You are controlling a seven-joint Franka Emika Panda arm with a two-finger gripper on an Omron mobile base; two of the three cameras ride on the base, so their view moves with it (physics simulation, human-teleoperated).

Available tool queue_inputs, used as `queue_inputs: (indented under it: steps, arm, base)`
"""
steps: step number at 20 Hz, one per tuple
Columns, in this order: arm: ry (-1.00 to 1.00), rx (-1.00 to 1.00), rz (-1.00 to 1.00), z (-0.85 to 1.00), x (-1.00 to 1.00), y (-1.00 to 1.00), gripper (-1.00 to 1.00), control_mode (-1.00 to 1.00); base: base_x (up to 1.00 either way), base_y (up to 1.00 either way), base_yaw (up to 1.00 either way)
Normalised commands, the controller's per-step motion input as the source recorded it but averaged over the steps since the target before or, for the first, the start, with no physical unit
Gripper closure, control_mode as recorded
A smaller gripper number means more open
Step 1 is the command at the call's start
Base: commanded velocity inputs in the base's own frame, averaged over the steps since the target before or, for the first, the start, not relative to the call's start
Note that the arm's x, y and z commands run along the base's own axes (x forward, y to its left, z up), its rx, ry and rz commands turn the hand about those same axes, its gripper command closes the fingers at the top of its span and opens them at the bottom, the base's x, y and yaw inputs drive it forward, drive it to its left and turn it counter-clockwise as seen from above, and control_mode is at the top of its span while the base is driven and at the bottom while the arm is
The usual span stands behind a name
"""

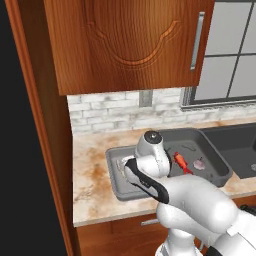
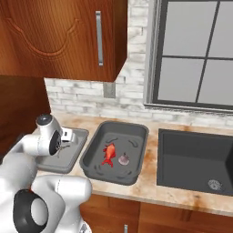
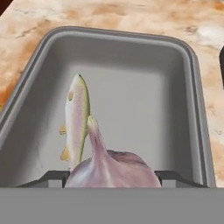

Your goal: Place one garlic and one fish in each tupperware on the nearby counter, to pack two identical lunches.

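Two trays sit side by side on the table (image 2: 150, 182). The larger, darker tupperware (image 2: 136, 132) already carries the red fish (image 2: 108, 155) and a garlic bulb (image 2: 124, 159). The smaller, lighter tupperware (image 3: 192, 87) has the pale fish (image 3: 77, 122) lying lengthwise along its floor. The pincer (image 3: 113, 177) hovers right above that tray, clamped on the second garlic (image 3: 111, 168), stem tip pointing forward beside the fish. Bare floor lies just beyond, so the drop looks close!

Slim fish (image 3: 76, 122) in smaller tray (image 3: 131, 52), garlic (image 3: 111, 168) above
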Motion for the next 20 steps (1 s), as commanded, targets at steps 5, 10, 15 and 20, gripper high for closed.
queue_inputs:
  steps: [5,10,15,20]
  arm:
    - [0.00,0.00,0.00,-0.35,0.14,0.00,1.00,-1.00]
    - [0.00,0.00,0.00,-0.37,0.18,-0.03,1.00,-1.00]
    - [0.00,0.00,0.00,-0.32,0.18,-0.06,-1.00,-1.00]
    - [0.00,0.00,0.00,-0.22,0.23,0.00,-1.00,-1.00]
  base:
    - [0.00,0.00,0.00]
    - [0.00,0.00,0.00]
    - [0.00,0.00,0.00]
    - [0.00,0.00,0.00]
